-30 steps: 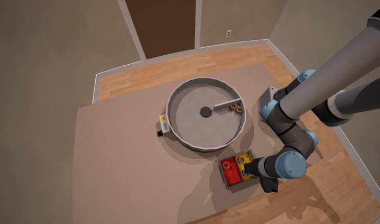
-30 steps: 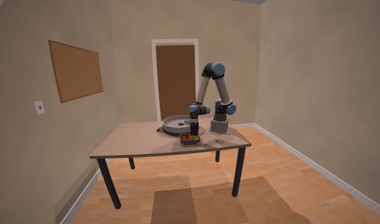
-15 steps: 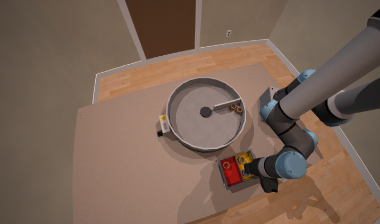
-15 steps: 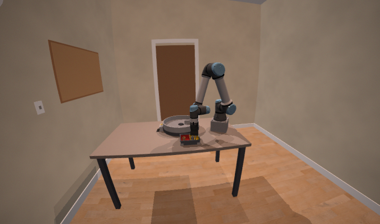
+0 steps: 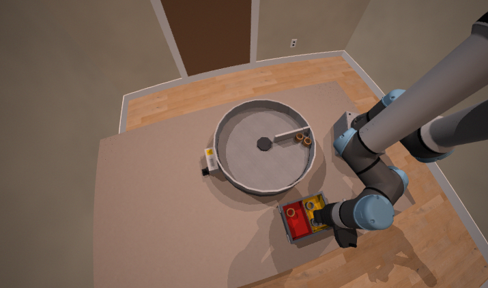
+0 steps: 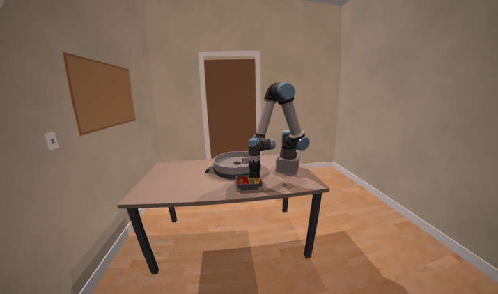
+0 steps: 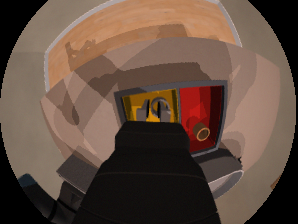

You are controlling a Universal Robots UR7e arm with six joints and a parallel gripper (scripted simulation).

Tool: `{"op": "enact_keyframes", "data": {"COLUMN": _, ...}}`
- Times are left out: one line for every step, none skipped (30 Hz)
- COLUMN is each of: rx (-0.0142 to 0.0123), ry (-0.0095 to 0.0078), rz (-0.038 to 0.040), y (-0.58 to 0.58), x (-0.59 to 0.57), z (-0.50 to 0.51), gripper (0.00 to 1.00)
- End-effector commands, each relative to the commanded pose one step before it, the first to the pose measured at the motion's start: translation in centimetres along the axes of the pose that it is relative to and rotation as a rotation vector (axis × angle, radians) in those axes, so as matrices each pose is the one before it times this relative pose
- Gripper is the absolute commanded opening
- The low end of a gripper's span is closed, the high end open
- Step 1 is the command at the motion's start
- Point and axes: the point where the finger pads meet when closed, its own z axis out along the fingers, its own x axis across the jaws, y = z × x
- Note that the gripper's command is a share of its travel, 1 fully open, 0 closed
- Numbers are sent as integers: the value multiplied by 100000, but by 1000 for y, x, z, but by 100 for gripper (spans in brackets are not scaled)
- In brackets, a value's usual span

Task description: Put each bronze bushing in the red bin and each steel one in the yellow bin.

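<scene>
My gripper (image 5: 317, 219) (image 7: 153, 105) (image 6: 255, 177) reaches down into the yellow bin (image 5: 319, 204) (image 7: 136, 106) and is slightly open. A steel bushing lies on the yellow floor between its fingertips. A second steel bushing (image 5: 310, 205) lies at the far end of that bin. The red bin (image 5: 299, 224) (image 7: 193, 102) beside it holds a bronze bushing (image 5: 293, 211) (image 7: 202, 133). Two bronze bushings (image 5: 299, 137) (image 5: 306, 141) sit on the turntable (image 5: 259, 164) (image 6: 226, 165) against a grey bar (image 5: 288, 134) near the right rim.
The two bins share one grey tray (image 5: 285, 224) (image 6: 248, 187) near the table's front right. A small box with a yellow label (image 5: 210, 159) sits at the turntable's left rim. The arm's base block (image 5: 343, 121) (image 6: 287, 164) stands to the right of the turntable.
</scene>
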Motion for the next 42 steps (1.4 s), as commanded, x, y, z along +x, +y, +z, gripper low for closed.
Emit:
{"op": "enact_keyframes", "data": {"rx": 74, "ry": 114, "rz": -2, "y": -24, "x": 36, "z": -38, "gripper": 42}}
{"op": "enact_keyframes", "data": {"rx": 0, "ry": 0, "rz": 0, "y": 0, "x": 0, "z": 0, "gripper": 42}}
{"op": "enact_keyframes", "data": {"rx": 0, "ry": 0, "rz": 0, "y": 0, "x": 0, "z": 0, "gripper": 42}}
{"op": "enact_keyframes", "data": {"rx": 0, "ry": 0, "rz": 0, "y": 0, "x": 0, "z": 0, "gripper": 42}}
{"op": "enact_keyframes", "data": {"rx": 0, "ry": 0, "rz": 0, "y": 0, "x": 0, "z": 0, "gripper": 42}}
{"op": "enact_keyframes", "data": {"rx": 0, "ry": 0, "rz": 0, "y": 0, "x": 0, "z": 0, "gripper": 42}}
{"op": "enact_keyframes", "data": {"rx": 0, "ry": 0, "rz": 0, "y": 0, "x": 0, "z": 0, "gripper": 42}}
{"op": "enact_keyframes", "data": {"rx": 0, "ry": 0, "rz": 0, "y": 0, "x": 0, "z": 0, "gripper": 42}}
{"op": "enact_keyframes", "data": {"rx": 0, "ry": 0, "rz": 0, "y": 0, "x": 0, "z": 0, "gripper": 42}}
{"op": "enact_keyframes", "data": {"rx": 0, "ry": 0, "rz": 0, "y": 0, "x": 0, "z": 0, "gripper": 42}}
{"op": "enact_keyframes", "data": {"rx": 0, "ry": 0, "rz": 0, "y": 7, "x": -4, "z": -96, "gripper": 42}}
{"op": "enact_keyframes", "data": {"rx": 0, "ry": 0, "rz": 0, "y": 7, "x": -4, "z": -96, "gripper": 42}}
{"op": "enact_keyframes", "data": {"rx": 0, "ry": 0, "rz": 0, "y": 7, "x": -4, "z": -96, "gripper": 42}}
{"op": "enact_keyframes", "data": {"rx": 0, "ry": 0, "rz": 0, "y": 7, "x": -4, "z": -96, "gripper": 42}}
{"op": "enact_keyframes", "data": {"rx": 0, "ry": 0, "rz": 0, "y": 7, "x": -4, "z": -96, "gripper": 42}}
{"op": "enact_keyframes", "data": {"rx": 0, "ry": 0, "rz": 0, "y": 0, "x": 0, "z": 0, "gripper": 42}}
{"op": "enact_keyframes", "data": {"rx": 0, "ry": 0, "rz": 0, "y": 0, "x": 0, "z": 0, "gripper": 42}}
{"op": "enact_keyframes", "data": {"rx": 0, "ry": 0, "rz": 0, "y": 0, "x": 0, "z": 0, "gripper": 42}}
{"op": "enact_keyframes", "data": {"rx": 0, "ry": 0, "rz": 0, "y": 0, "x": 0, "z": 0, "gripper": 42}}
{"op": "enact_keyframes", "data": {"rx": 0, "ry": 0, "rz": 0, "y": 0, "x": 0, "z": 0, "gripper": 42}}
{"op": "enact_keyframes", "data": {"rx": 0, "ry": 0, "rz": 0, "y": 0, "x": 0, "z": 0, "gripper": 42}}
{"op": "enact_keyframes", "data": {"rx": 0, "ry": 0, "rz": 0, "y": 0, "x": 0, "z": 0, "gripper": 42}}
{"op": "enact_keyframes", "data": {"rx": 0, "ry": 0, "rz": 0, "y": 0, "x": 0, "z": 0, "gripper": 42}}
{"op": "enact_keyframes", "data": {"rx": 0, "ry": 0, "rz": 0, "y": 0, "x": 0, "z": 0, "gripper": 42}}
{"op": "enact_keyframes", "data": {"rx": 0, "ry": 0, "rz": 0, "y": 0, "x": 0, "z": 0, "gripper": 42}}
{"op": "enact_keyframes", "data": {"rx": 0, "ry": 0, "rz": 0, "y": 0, "x": 0, "z": 0, "gripper": 42}}
{"op": "enact_keyframes", "data": {"rx": 0, "ry": 0, "rz": 0, "y": 0, "x": 0, "z": 0, "gripper": 42}}
{"op": "enact_keyframes", "data": {"rx": 1, "ry": 2, "rz": 0, "y": -1, "x": 1, "z": -51, "gripper": 42}}
{"op": "enact_keyframes", "data": {"rx": 0, "ry": 0, "rz": 0, "y": 0, "x": 0, "z": -61, "gripper": 42}}
{"op": "enact_keyframes", "data": {"rx": 0, "ry": 0, "rz": 0, "y": 0, "x": 0, "z": -61, "gripper": 42}}
{"op": "enact_keyframes", "data": {"rx": 0, "ry": 0, "rz": 0, "y": 0, "x": 0, "z": -61, "gripper": 42}}
{"op": "enact_keyframes", "data": {"rx": 0, "ry": 0, "rz": 0, "y": 0, "x": 0, "z": -61, "gripper": 42}}
{"op": "enact_keyframes", "data": {"rx": 0, "ry": 0, "rz": 0, "y": 0, "x": 0, "z": 0, "gripper": 42}}
{"op": "enact_keyframes", "data": {"rx": 0, "ry": 0, "rz": 0, "y": 0, "x": 0, "z": 0, "gripper": 42}}
{"op": "enact_keyframes", "data": {"rx": 0, "ry": 0, "rz": 0, "y": 0, "x": 0, "z": 0, "gripper": 42}}
{"op": "enact_keyframes", "data": {"rx": 0, "ry": 0, "rz": 0, "y": 0, "x": 0, "z": -61, "gripper": 42}}
{"op": "enact_keyframes", "data": {"rx": 0, "ry": 0, "rz": 0, "y": 0, "x": 0, "z": -61, "gripper": 42}}
{"op": "enact_keyframes", "data": {"rx": 0, "ry": 0, "rz": 0, "y": 0, "x": 0, "z": -61, "gripper": 42}}
{"op": "enact_keyframes", "data": {"rx": 0, "ry": 0, "rz": 0, "y": 0, "x": 0, "z": -61, "gripper": 42}}
{"op": "enact_keyframes", "data": {"rx": 0, "ry": 0, "rz": 0, "y": 0, "x": 0, "z": -61, "gripper": 42}}
{"op": "enact_keyframes", "data": {"rx": 0, "ry": 0, "rz": 0, "y": 0, "x": 0, "z": 0, "gripper": 42}}
{"op": "enact_keyframes", "data": {"rx": 0, "ry": 0, "rz": 0, "y": 0, "x": 0, "z": 0, "gripper": 42}}
